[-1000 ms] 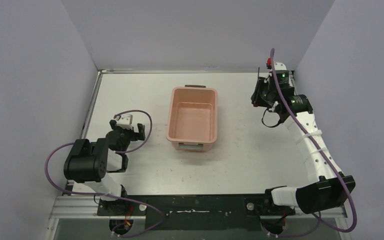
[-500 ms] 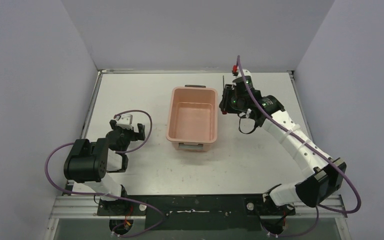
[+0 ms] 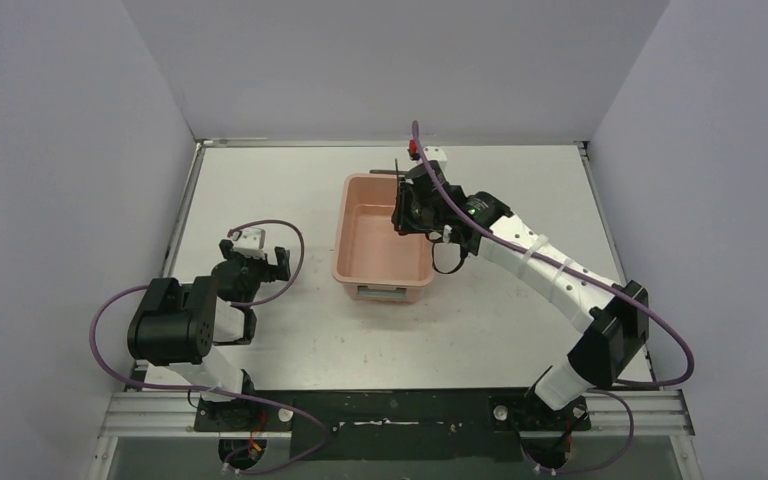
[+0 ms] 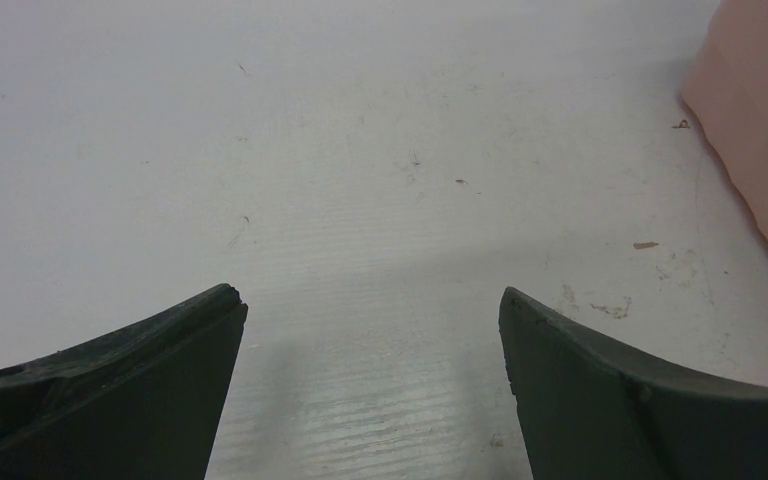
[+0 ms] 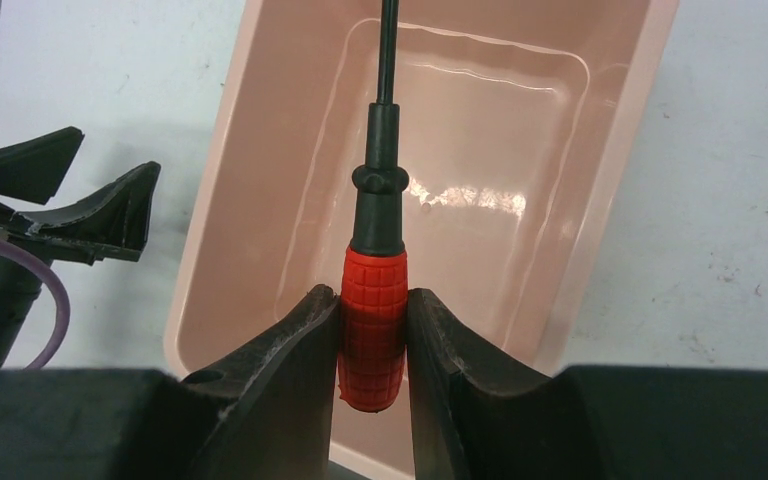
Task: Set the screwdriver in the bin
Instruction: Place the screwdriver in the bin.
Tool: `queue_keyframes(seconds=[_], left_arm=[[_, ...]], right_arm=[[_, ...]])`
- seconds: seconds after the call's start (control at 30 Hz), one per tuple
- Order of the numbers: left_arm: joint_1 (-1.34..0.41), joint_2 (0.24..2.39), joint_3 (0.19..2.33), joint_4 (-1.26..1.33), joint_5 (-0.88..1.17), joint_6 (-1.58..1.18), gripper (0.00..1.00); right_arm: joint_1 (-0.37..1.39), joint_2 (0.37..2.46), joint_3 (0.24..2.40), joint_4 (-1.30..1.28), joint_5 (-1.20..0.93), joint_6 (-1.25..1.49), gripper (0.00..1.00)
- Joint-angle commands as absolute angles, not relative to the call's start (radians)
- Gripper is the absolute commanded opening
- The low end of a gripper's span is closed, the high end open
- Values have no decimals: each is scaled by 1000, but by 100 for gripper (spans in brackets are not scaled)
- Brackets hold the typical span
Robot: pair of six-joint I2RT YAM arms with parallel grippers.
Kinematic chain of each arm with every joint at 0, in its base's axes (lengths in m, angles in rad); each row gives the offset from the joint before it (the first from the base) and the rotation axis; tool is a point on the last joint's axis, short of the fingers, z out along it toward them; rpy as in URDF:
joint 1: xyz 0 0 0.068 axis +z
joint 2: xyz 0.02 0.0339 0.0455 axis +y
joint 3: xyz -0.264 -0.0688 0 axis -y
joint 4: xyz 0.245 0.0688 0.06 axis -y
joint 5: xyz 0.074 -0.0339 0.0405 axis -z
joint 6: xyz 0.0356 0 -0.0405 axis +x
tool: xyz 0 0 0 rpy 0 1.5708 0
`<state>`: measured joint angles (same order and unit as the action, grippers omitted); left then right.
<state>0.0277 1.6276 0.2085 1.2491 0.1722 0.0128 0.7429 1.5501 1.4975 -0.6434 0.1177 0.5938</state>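
Right gripper (image 5: 372,296) is pinching the screwdriver (image 5: 378,215) by its red ribbed handle, one finger pressed on each side and the butt end sitting between them. The black collar and thin black shaft stick out past the fingertips, and in the right wrist view they run over the open inside of the bin (image 5: 600,190). The tip is cut off by the frame edge, so I can't tell how close it is to the bin floor or walls. In the top view the right arm reaches from its near-right base across to the bin's far-right corner, with the gripper above the rim there. The screwdriver is small but visible in that view. The bin is salmon pink and sits mid-table with its long side running near to far. There is a dark handle (image 3: 390,172) on the far short end and a grey handle (image 3: 388,293) on the near end. Nothing can be seen lying inside it. Left gripper (image 4: 370,296) is low over the white table (image 4: 360,150), left of the bin and well apart from it. Its fingers are spread wide with only bare tabletop between them. A corner of the bin shows at the right edge of the left wrist view. Purple cables (image 3: 110,310) loop off both arms.
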Motion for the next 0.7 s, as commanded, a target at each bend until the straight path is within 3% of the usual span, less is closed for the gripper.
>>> queue_keyframes(seconds=[0.0, 0.4, 0.67], left_arm=[[26, 1619, 221, 1292, 178, 17, 97], [26, 1619, 221, 1293, 178, 17, 97], [27, 1620, 222, 1290, 178, 16, 97]], right_arm=[[756, 1575, 1518, -565, 160, 621, 9], [777, 1701, 1422, -492, 145, 626, 9], [779, 1851, 1428, -486, 119, 641, 15]])
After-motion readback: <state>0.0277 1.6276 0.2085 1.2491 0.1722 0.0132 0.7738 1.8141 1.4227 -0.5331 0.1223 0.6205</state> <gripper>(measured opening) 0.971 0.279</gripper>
